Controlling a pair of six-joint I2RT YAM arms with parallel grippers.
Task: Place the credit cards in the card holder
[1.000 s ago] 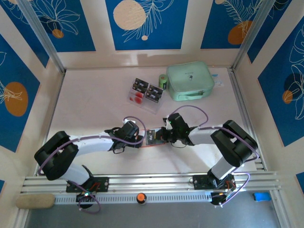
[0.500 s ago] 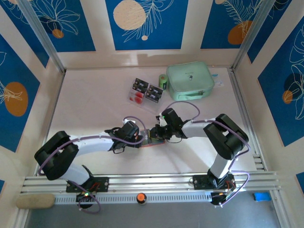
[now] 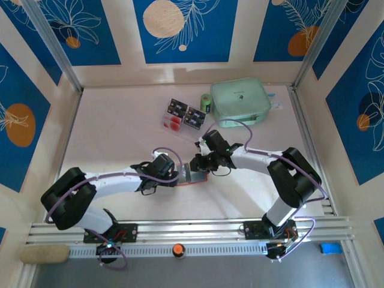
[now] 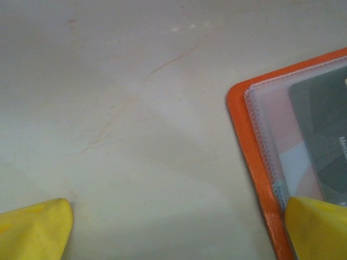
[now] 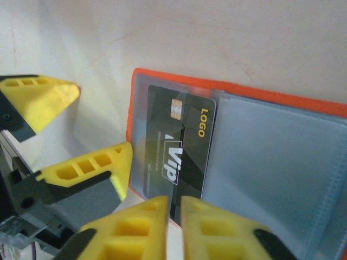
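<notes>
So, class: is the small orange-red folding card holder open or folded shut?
Open. The orange-red card holder lies spread flat with its clear inner pockets facing up, and a black card with gold LOGO lettering lies at one of them.

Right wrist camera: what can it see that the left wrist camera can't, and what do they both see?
The right wrist view lets you read the credit card: a gold chip, LOGO and Vip. It also has the right gripper, nearly closed at the card's edge. The left wrist view gives a big stretch of bare table with faint cracks. Both share the orange card holder, its clear pocket, the dark card inside, and the open left gripper with yellow tips.
</notes>
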